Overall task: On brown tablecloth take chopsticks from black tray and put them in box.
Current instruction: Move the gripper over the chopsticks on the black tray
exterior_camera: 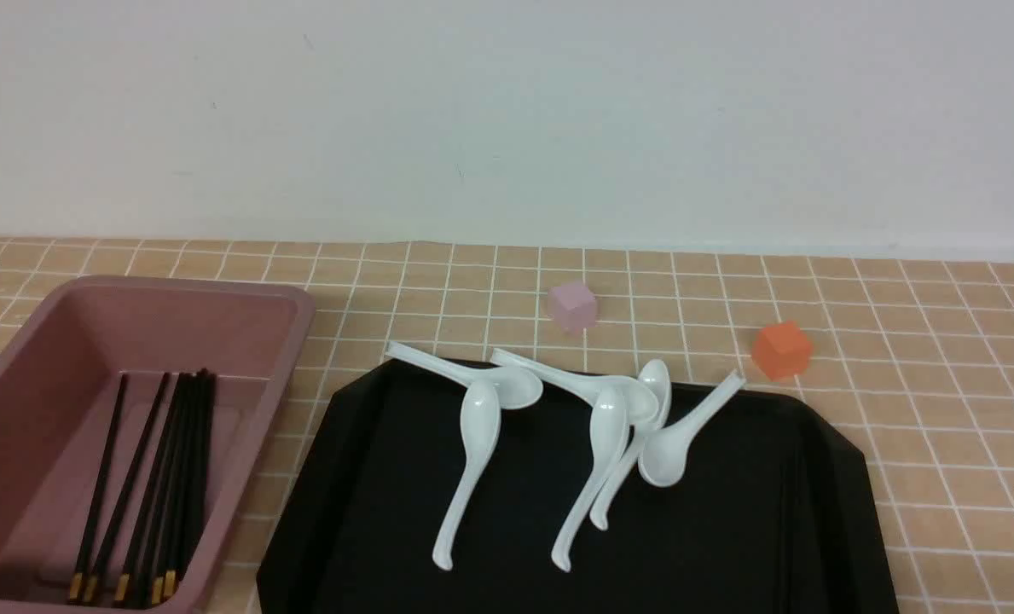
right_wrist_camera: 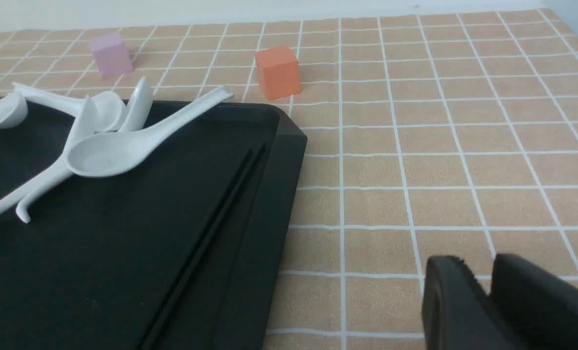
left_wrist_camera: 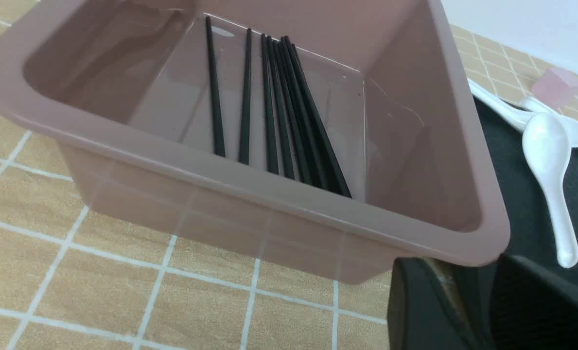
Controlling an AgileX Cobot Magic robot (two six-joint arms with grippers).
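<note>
The box (exterior_camera: 182, 284) is placed at the near left of the desk, on the brown tablecloth (exterior_camera: 941, 341), just left of the black tray (exterior_camera: 728, 529). A bundle of chopsticks (exterior_camera: 161, 477) is laid lengthwise on its floor, gold-banded ends toward the near wall. Six white spoons (exterior_camera: 472, 452) are piled on the tray's far half. A further chopstick (right_wrist_camera: 211, 228) is seen along the tray's right rim. A pink cube (exterior_camera: 572, 305) and an orange cube (exterior_camera: 781, 350) are set beyond the tray. The left fingers (left_wrist_camera: 425, 301) are held beside a box corner, and the right fingers (right_wrist_camera: 454, 301) over the cloth right of the tray. The left pair is partly open; whether the right pair is released or clenched cannot be told.
</note>
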